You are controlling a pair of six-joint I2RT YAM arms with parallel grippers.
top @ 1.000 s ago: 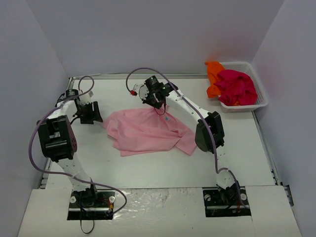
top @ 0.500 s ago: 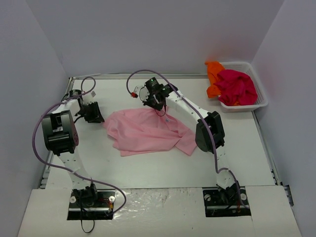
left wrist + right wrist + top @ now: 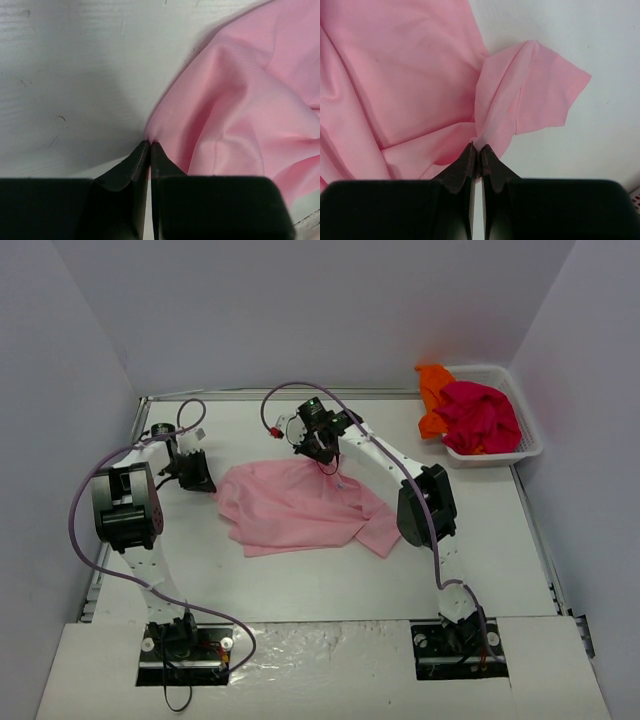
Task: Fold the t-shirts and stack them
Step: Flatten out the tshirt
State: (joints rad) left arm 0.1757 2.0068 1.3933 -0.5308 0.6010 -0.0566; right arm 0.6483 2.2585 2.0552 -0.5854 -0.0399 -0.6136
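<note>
Over pink t-shirt [image 3: 295,508], arms bent low; left claw [image 3: 150,145], right claw [image 3: 480,148] both pinching cloth.

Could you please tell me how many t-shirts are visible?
3: pink t-shirt on the table; magenta t-shirt in the basket, orange t-shirt over its rim; more may be hidden.

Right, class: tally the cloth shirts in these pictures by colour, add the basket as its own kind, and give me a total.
light pink cloth t-shirt, spread out: 1
magenta-red cloth shirt, bunched in the white plastic mesh basket: 1, as far as the heap shows
orange cloth shirt, draped over the basket's rim: 1
white plastic mesh basket: 1
Total: 4
</note>
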